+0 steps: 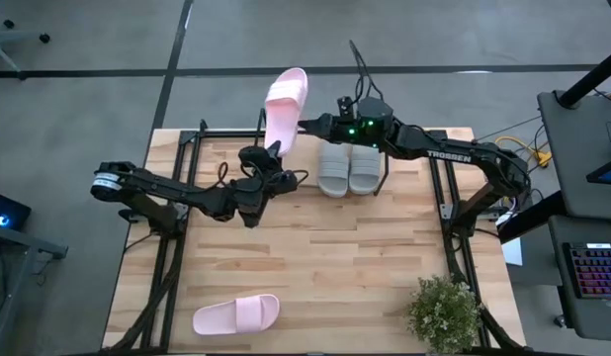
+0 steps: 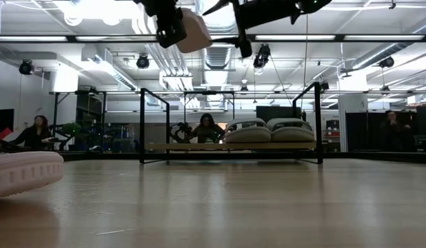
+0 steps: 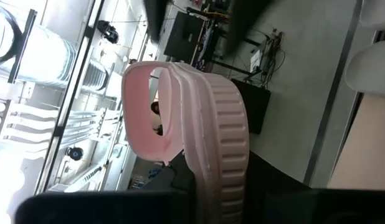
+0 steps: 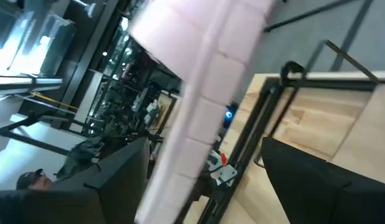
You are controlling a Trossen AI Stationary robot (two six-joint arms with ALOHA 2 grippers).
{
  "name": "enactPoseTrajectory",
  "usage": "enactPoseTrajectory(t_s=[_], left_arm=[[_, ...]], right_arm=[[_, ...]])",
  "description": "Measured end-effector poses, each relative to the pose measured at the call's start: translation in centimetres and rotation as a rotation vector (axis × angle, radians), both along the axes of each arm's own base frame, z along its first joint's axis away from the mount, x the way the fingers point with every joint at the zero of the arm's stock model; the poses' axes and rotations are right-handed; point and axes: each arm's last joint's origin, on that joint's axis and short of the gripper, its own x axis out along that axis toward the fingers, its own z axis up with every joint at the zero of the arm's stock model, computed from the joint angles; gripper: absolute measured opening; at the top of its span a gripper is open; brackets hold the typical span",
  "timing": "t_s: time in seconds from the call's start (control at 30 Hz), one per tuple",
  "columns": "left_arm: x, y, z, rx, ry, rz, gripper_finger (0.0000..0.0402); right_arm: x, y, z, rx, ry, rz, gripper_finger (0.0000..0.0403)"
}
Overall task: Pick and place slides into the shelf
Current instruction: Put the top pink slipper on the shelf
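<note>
Pink foam fills my left wrist view: my left gripper (image 1: 271,151) is clamped on the heel end of a pink slide (image 1: 285,105), holding it raised above the shelf (image 1: 202,134) at the table's far edge, toe pointing out past the table (image 1: 315,257). My right gripper (image 1: 320,126) sits just beside that slide at mid-length, fingers spread apart and not gripping it. Farther right on the shelf board, the two grey slides (image 1: 348,168) rest side by side, touching. Well apart, near the table's front edge on my left side, the second pink slide (image 1: 236,314) lies flat. By the front right corner stands a small green plant (image 1: 444,310).
</note>
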Motion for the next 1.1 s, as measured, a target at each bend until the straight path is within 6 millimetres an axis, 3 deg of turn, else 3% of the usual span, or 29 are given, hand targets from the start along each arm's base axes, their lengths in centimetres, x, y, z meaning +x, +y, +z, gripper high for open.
enactPoseTrajectory(t_s=[0.33, 0.5, 1.1], left_arm=[[-1.0, 0.1, 0.5, -0.009, 0.004, 0.015, 0.0044], [-0.1, 0.0, -1.2, -0.011, 0.052, 0.017, 0.0044], [4.4, -1.1, -10.8, -0.02, 0.168, 0.053, 0.0044]], right_arm=[[-7.0, -0.9, 5.2, -0.188, 0.001, -0.12, 0.0293], [-8.9, -0.3, 6.2, -0.239, 0.038, -0.159, 0.0287], [-9.3, -0.1, 6.3, -0.26, 0.066, -0.169, 0.0283]])
